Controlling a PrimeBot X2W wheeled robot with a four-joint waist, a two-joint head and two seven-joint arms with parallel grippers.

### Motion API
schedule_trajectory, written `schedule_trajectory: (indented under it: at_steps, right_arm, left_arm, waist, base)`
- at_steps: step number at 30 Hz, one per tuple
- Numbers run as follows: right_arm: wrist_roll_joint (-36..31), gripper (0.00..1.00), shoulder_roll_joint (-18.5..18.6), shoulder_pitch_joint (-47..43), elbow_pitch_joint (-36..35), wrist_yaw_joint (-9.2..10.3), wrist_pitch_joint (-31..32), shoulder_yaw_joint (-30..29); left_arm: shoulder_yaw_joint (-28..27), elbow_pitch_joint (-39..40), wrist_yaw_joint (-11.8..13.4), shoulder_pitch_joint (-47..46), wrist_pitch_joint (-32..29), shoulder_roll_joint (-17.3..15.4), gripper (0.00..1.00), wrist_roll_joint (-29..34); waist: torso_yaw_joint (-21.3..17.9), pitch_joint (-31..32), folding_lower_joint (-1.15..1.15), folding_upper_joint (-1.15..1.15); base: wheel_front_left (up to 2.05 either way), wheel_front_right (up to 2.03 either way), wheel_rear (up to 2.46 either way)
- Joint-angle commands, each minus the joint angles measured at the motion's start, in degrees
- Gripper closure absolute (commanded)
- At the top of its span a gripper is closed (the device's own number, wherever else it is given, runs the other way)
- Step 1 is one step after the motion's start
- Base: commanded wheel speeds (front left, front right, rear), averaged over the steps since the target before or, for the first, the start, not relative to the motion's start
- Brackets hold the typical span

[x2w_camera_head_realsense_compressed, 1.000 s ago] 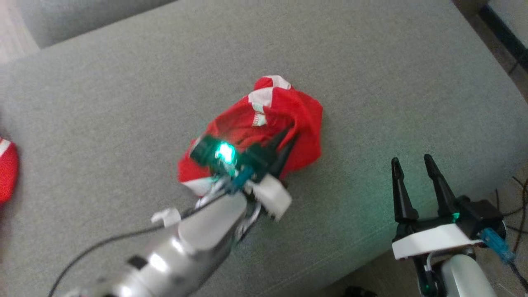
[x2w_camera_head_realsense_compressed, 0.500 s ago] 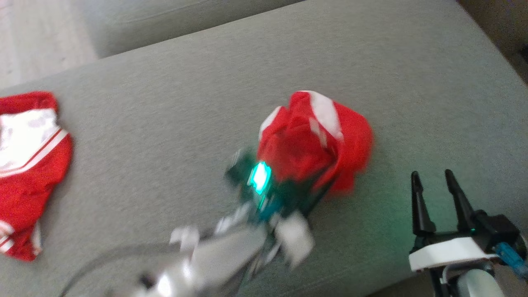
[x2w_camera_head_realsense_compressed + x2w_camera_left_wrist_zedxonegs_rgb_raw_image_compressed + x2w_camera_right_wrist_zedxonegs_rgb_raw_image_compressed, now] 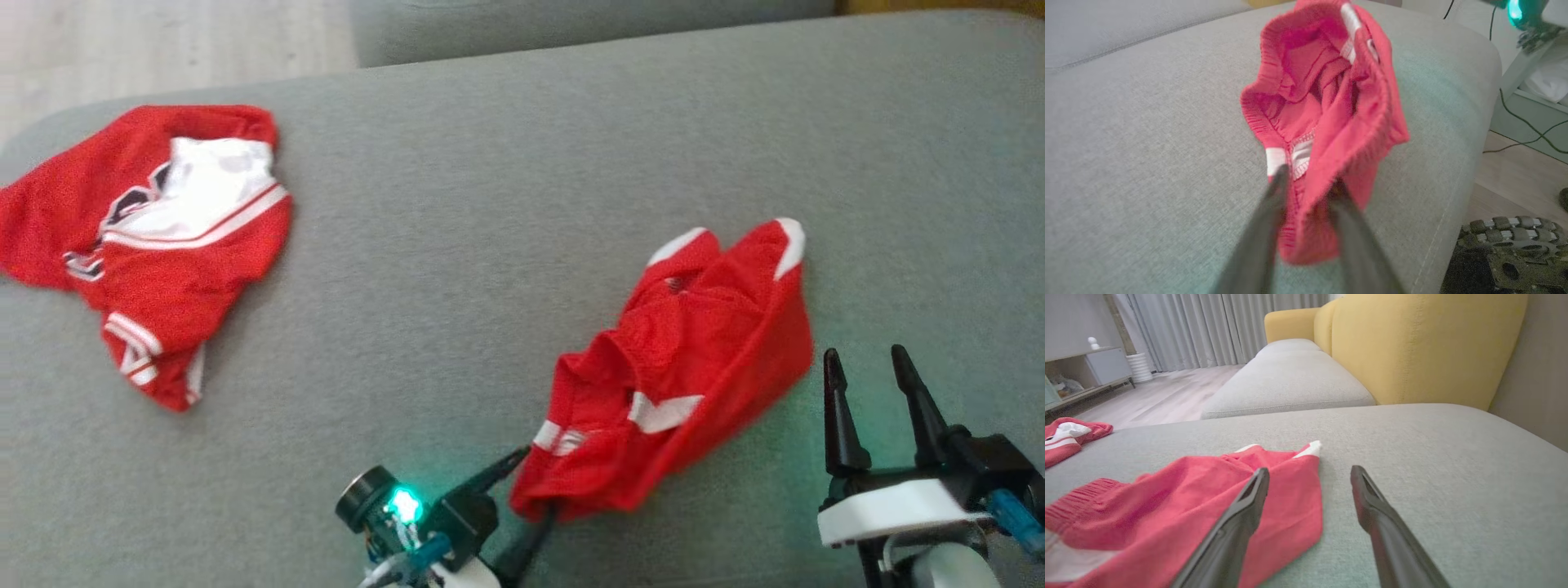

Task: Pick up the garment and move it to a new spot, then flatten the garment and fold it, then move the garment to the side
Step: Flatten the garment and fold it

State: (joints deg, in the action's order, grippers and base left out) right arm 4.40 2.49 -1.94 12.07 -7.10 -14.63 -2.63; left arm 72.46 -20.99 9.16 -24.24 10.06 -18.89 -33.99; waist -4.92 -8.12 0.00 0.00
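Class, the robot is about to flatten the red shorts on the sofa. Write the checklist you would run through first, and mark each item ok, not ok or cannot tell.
1. Shorts resting on the cushion: ok.
2. Shorts lying flat: not ok; they are bunched, with the waistband gaping.
3. Left gripper free of the shorts: cannot tell; its fingers are apart, with cloth between them.
4. Right gripper open and empty: ok; it is beside the shorts' right edge.
5. Jersey apart from the shorts: ok; bare cushion lies between them.
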Motion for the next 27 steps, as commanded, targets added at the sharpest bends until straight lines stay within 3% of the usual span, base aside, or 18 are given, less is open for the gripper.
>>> schedule_trajectory:
  at_steps: [1, 7, 11, 13, 16, 22, 27]
  right_arm:
    - [-0.5, 0.0, 0.4, 0.8, -1.6, -0.39, -0.4, 1.3]
    - [-0.5, 0.0, 0.4, 0.4, -1.5, -0.39, -0.4, 1.9]
    - [-0.3, 0.0, 0.4, 0.4, -1.2, -0.39, -0.4, 3.1]
    - [-0.2, 0.0, 0.4, 0.6, -1.2, -0.39, -0.4, 3.5]
    - [-0.2, 0.0, 0.4, 0.6, -1.1, -0.39, -0.4, 3.3]
    - [0.1, 0.0, 0.4, 0.7, -1.1, -0.39, -0.4, 3.2]
    - [0.9, 0.0, 0.4, 1.3, -1.2, -0.39, -0.4, 3.6]
  left_arm:
    - [-1.5, 2.2, 0.3, -1.4, -0.1, -0.7, 0.0, -0.2]
    - [-3.8, 11.2, -2.1, -1.4, -0.6, 2.3, 0.0, -5.7]
    - [-5.0, 13.1, -3.7, -1.7, -2.6, 5.6, 0.0, -10.1]
    - [-6.4, 13.7, -5.6, -1.2, -4.7, 8.3, 0.0, -15.7]
    - [-7.5, 15.5, -7.1, -1.0, -8.3, 9.3, 0.0, -20.9]
    - [-8.5, 15.1, -2.5, -2.1, -15.3, 7.5, 0.0, -23.7]
    - [-7.6, 13.8, -0.9, -2.3, -19.2, 7.4, 0.0, -25.0]
  waist:
    - [1.3, 0.7, 0.0, 0.0]
    - [1.9, 2.0, 0.0, 0.0]
    - [0.7, 2.2, 0.0, 0.0]
    - [-0.9, 2.0, 0.0, 0.0]
    - [-2.2, 1.8, 0.0, 0.0]
    - [-4.6, 1.3, 0.0, 0.0]
    - [-6.1, 0.1, 0.0, 0.0]
  base:
    - [0.0, 0.0, 0.0]
    - [0.0, 0.0, 0.0]
    - [0.0, 0.0, 0.0]
    - [0.0, 0.0, 0.0]
    - [0.0, 0.0, 0.0]
    - [0.0, 0.0, 0.0]
    - [0.0, 0.0, 0.0]
